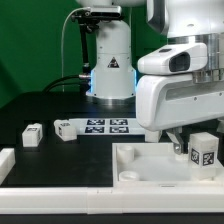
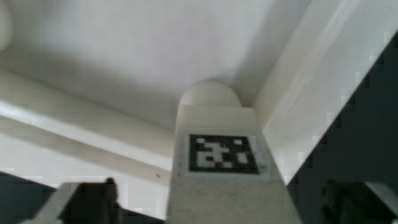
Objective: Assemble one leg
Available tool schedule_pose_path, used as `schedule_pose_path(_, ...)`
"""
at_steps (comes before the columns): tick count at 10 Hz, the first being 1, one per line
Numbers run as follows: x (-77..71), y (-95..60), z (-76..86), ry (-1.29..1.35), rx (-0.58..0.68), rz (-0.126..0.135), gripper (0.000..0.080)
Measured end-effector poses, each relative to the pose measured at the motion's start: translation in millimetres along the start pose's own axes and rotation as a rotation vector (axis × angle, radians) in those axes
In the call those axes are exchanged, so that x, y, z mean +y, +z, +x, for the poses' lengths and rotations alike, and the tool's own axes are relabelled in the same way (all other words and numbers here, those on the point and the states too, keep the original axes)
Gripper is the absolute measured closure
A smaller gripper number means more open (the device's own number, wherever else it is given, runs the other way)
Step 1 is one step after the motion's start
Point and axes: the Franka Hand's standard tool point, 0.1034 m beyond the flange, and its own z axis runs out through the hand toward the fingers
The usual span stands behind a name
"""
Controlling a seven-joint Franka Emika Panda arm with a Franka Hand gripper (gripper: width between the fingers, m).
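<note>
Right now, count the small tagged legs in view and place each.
3. One leg lies at the exterior view's left, another beside the marker board, the third at the tray. More may be hidden.

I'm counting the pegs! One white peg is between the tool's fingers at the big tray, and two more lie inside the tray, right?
Not quite. The two other pegs lie on the dark table, outside the tray, as the exterior view shows. One peg is indeed between the tool's fingers at the tray.
</note>
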Motion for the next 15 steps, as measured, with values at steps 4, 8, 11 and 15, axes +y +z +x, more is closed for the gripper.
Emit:
schedule_pose_path(4,-0.4,-0.4,0.7,0.118,0.013,-0.002,0.0509)
schedule_pose_path(8,-1.5,0.7,-2.0,0.753,0.051,-0.015,0.0509)
schedule_pose_path(11,-3.2,1.2,-1.8,1.179,0.056,-0.002,0.0509)
schedule_pose_path(15,-3.4,1.2,-1.2,1.361,0.057,0.015,0.0507)
